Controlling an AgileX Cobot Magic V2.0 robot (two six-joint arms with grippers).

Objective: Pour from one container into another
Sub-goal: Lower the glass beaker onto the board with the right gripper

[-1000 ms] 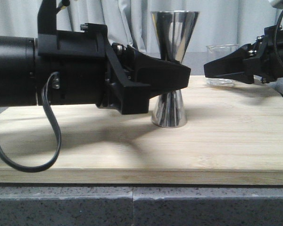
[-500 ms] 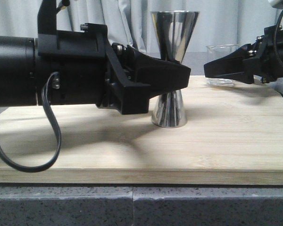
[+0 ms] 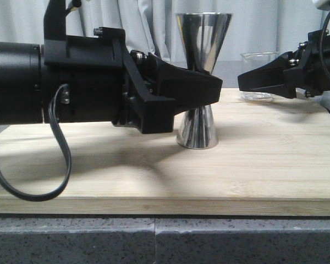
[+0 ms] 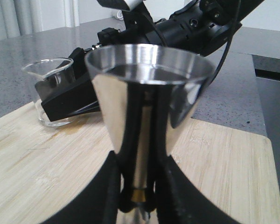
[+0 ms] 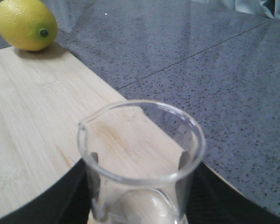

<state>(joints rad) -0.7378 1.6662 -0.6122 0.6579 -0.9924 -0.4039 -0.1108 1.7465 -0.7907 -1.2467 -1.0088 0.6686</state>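
The tall steel jigger [image 3: 203, 41] stands upright on the wooden board [image 3: 264, 165]. My left gripper [image 3: 212, 88] reaches in from the left and is shut on its narrow waist; in the left wrist view both fingers [image 4: 115, 186] press against the jigger [image 4: 149, 98] at the gold band. The small clear glass beaker [image 3: 258, 58] sits at the board's far right corner. My right gripper [image 3: 247, 81] is shut on it from the right. In the right wrist view the beaker [image 5: 140, 154] stands between the black fingers [image 5: 72, 191], its pouring lip turned away from the corner.
A yellow lemon [image 5: 25, 24] lies on the grey stone counter [image 5: 200, 70] just past the board's far edge. The board's front edge [image 3: 165, 206] overhangs the counter front. Curtains hang behind.
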